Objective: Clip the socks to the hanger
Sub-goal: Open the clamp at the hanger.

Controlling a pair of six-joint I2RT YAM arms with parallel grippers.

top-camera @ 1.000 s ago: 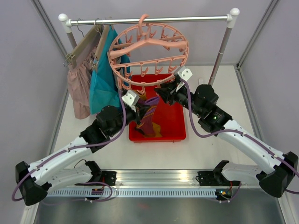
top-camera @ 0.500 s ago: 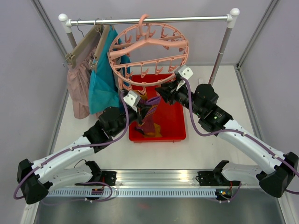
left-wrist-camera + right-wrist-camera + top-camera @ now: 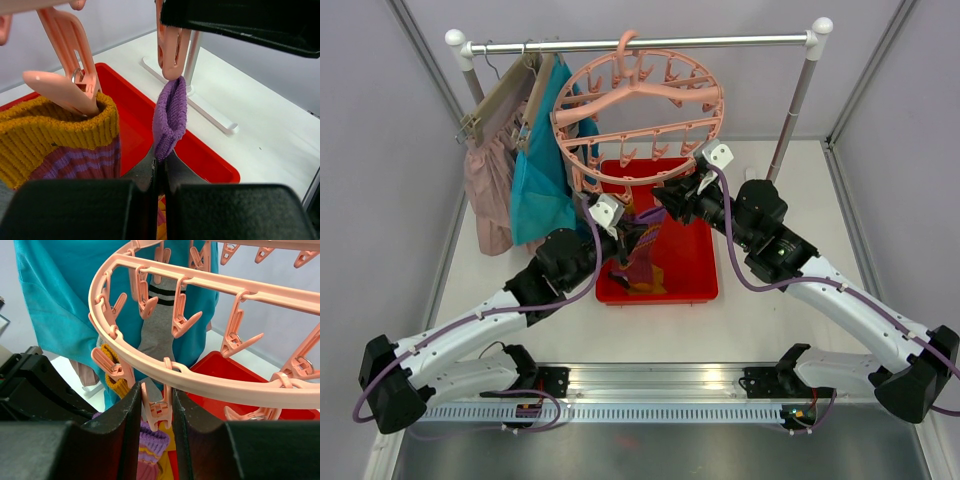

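**Purple sock cuff held up under a pinched clip**

From above, a pale pink garment (image 3: 485,185) and a teal garment (image 3: 535,175) hung at the left end of the rail (image 3: 720,41), over the far left corner of the table (image 3: 650,335). The round pink hanger (image 3: 720,110) was hooked at mid-rail, above the far edge of the red tray (image 3: 695,260). That view showed both arms meeting under the ring's near rim, but it hid how the jaws stood.

The left wrist camera made this plain for the left gripper (image 3: 159,172). Its fingers were pressed together on the purple sock (image 3: 169,117). The cuff stood upright with its long axis vertical, pointing up at the clip (image 3: 169,47) just above it. Whether cuff and clip touched could not be told. To the left of the cuff, a mustard sock (image 3: 55,132) with purple stripes hung from another clip.

Only the right wrist camera showed the right gripper (image 3: 156,400) with its fingers clamped on that clip from both sides, the purple cuff just below. It also showed a grey sock (image 3: 157,332) with black and white bands hanging lengthwise down from the ring's far side, in front of the teal garment.
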